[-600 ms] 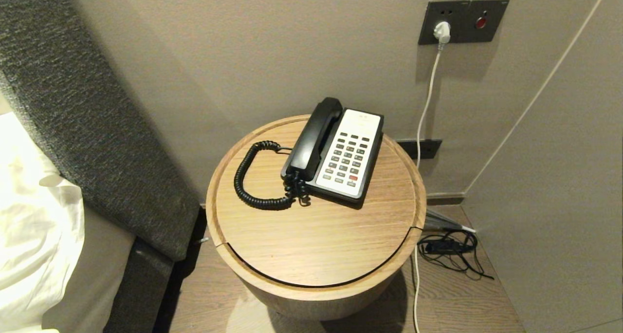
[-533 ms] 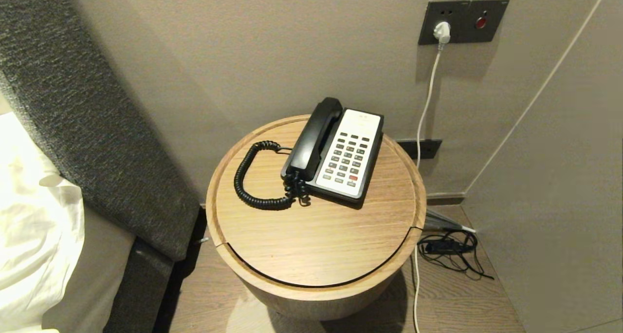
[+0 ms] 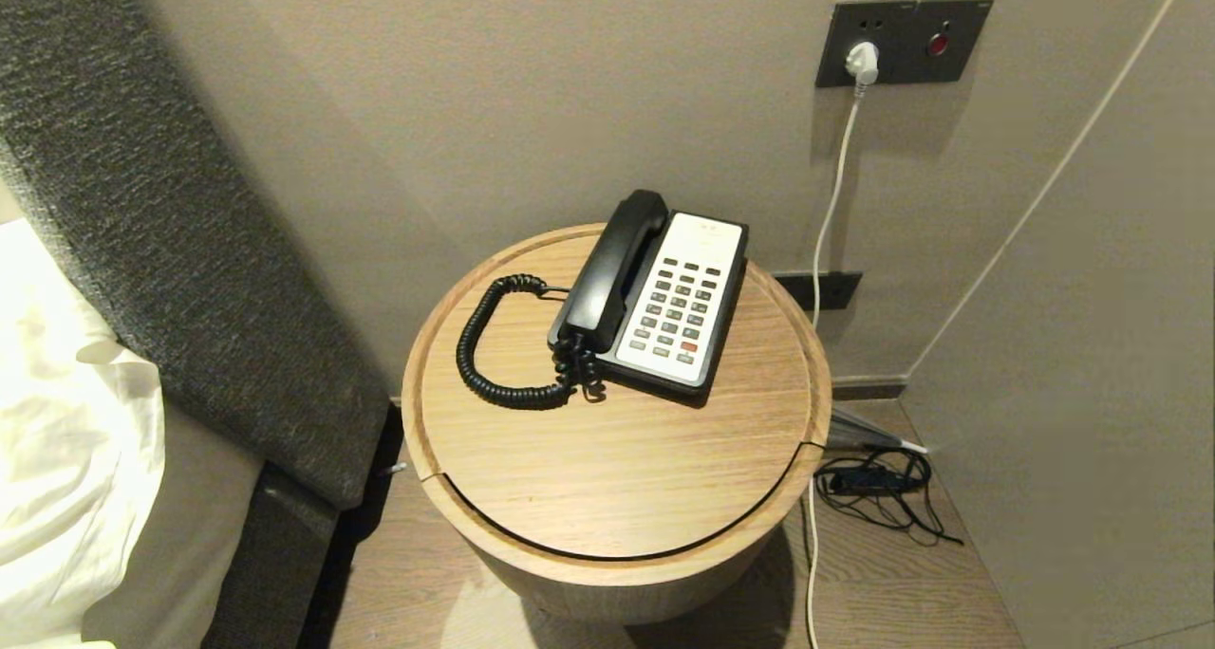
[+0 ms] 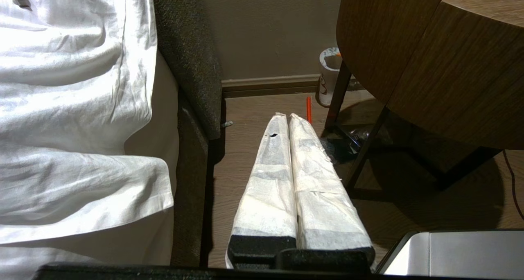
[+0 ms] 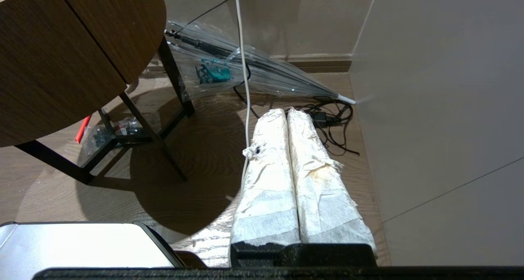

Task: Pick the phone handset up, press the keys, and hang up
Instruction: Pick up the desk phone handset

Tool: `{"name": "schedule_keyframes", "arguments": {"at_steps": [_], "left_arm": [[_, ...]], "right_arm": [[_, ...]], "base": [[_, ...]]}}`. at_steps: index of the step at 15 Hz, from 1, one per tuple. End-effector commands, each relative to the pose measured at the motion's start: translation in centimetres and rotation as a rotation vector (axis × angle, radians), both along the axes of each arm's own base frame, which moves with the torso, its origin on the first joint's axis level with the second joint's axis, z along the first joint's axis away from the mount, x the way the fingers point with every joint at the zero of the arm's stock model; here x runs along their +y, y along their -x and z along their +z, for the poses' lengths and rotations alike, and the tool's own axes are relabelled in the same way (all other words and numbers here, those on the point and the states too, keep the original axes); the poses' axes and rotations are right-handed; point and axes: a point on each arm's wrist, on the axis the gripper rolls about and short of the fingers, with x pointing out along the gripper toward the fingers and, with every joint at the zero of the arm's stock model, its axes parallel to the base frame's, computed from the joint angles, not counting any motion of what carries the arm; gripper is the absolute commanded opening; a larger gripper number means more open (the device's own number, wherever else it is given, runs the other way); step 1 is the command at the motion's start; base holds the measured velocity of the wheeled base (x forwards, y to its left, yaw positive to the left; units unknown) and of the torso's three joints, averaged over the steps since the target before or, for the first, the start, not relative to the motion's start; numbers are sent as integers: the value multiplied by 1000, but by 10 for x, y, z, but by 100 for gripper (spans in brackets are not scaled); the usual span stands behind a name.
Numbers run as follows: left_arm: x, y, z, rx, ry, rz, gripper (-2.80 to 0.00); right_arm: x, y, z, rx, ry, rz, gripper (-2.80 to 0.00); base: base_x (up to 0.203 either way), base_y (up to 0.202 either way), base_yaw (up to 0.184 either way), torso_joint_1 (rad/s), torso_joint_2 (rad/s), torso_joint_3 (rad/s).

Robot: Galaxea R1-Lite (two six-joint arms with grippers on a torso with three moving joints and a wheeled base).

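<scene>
**Nothing has budged since half a second ago**

Standing here watching and honestly the scene looks the same as it did a moment back. The phone handset (image 3: pixel 612 268) still lies in its cradle on the black phone base (image 3: pixel 721 331), running from about 1 o'clock down to 7 o'clock along the base's left edge. Its coiled cord (image 3: pixel 489 345) loops out at 9 o'clock of the phone across the round wooden table (image 3: pixel 617 478) and curls back to the handset's near end. The keys (image 3: pixel 679 312) sit in rows on the white faceplate just right of the handset, with the one red button (image 3: pixel 688 347) in the lower rows. None of it has shifted.

Both arms stay out of the head view, parked low beside the table. The left gripper (image 4: pixel 287 117) hangs over the wood floor between the bed's white sheet (image 4: pixel 73 108) and the table legs, its white-wrapped fingers (image 4: pixel 268 181) pressed together with nothing between them. The right gripper (image 5: pixel 285 111) is on the other side, at 3 o'clock of the table, fingers (image 5: pixel 319 190) likewise closed flush and empty, pointing toward a tangle of black cable (image 5: pixel 331 120) and a clear folded umbrella (image 5: pixel 262 77) on the floor. A white cable (image 3: pixel 831 194) drops from the wall socket (image 3: pixel 902 42) at 1 o'clock of the table.
</scene>
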Motion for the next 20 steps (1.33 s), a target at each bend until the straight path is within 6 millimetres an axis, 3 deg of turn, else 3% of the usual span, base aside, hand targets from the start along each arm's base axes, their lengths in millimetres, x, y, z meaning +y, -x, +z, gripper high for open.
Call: {"name": "schedule_keyframes", "arguments": {"at_steps": [1,3,4,6,8,9,11,13,17,20], "left_arm": [[0,0,1,0,8,0,-280],[0,4,13,-32,22,-10,-280],[-1,9,31,-64,22,-29,-280],[-2,15,83,-70,26,-95,-280],[-4,0,155,-9,53,-174,-280],[-5,-19,188,36,78,-220,-280],[-7,-68,238,143,149,-319,-280],[-10,-126,264,254,223,-414,-280],[-47,-233,284,443,360,-597,-280],[-98,-273,282,539,339,-675,-280]], "right_arm": [[0,0,0,0,1,0,-280],[0,0,0,0,1,0,-280],[0,0,0,1,1,0,-280],[0,0,0,1,1,0,-280],[0,0,0,1,1,0,-280],[0,0,0,1,1,0,-280],[0,0,0,0,1,0,-280],[0,0,0,1,1,0,-280],[0,0,0,0,1,0,-280],[0,0,0,1,1,0,-280]], "base": [[0,0,0,0,0,0],[0,0,0,0,0,0],[0,0,0,0,0,0],[0,0,0,0,0,0],[0,0,0,0,0,0],[0,0,0,0,0,0],[0,0,0,0,0,0],[0,0,0,0,0,0],[0,0,0,0,0,0],[0,0,0,0,0,0]]}}
